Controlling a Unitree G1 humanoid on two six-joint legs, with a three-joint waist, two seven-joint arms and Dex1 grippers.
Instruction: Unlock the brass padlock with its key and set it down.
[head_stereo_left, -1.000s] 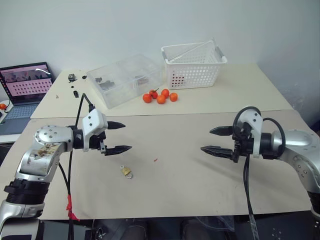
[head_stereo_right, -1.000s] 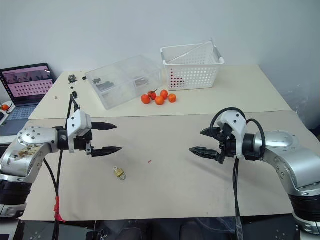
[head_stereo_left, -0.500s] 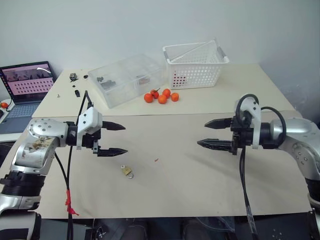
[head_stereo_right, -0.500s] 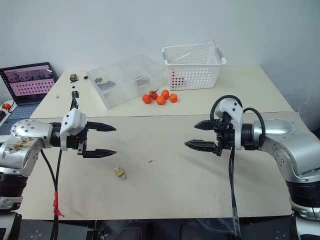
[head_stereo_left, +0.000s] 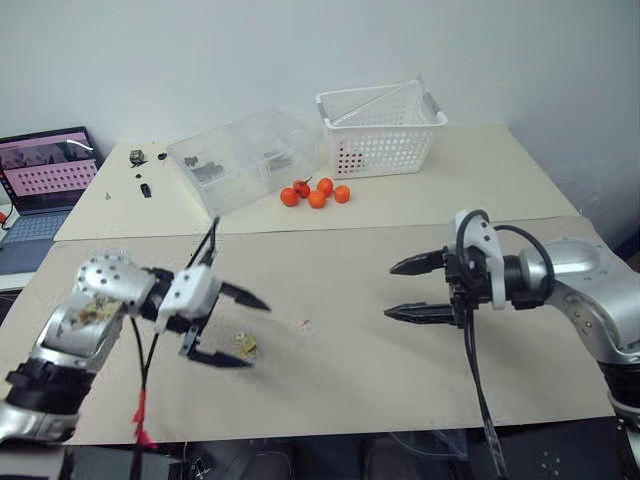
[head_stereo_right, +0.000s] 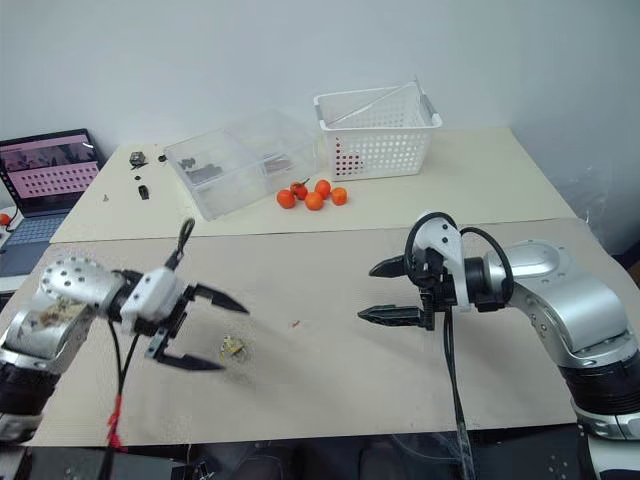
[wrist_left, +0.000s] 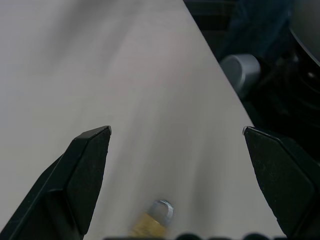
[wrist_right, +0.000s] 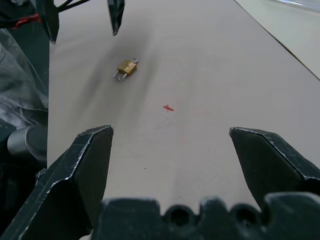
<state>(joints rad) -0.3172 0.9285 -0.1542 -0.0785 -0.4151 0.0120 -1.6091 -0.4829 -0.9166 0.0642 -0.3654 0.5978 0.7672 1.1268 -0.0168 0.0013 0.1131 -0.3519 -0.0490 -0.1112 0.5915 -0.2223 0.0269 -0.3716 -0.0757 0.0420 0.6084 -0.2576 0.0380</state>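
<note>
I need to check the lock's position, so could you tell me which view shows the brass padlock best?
The right wrist view: the brass padlock lies whole and unobstructed on the table. The left wrist view catches just one end at its edge; the eye views show it small, beside the open left gripper.

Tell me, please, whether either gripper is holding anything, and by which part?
Nothing is held. The brass padlock lies on the table; left gripper and right gripper are both open.
</note>
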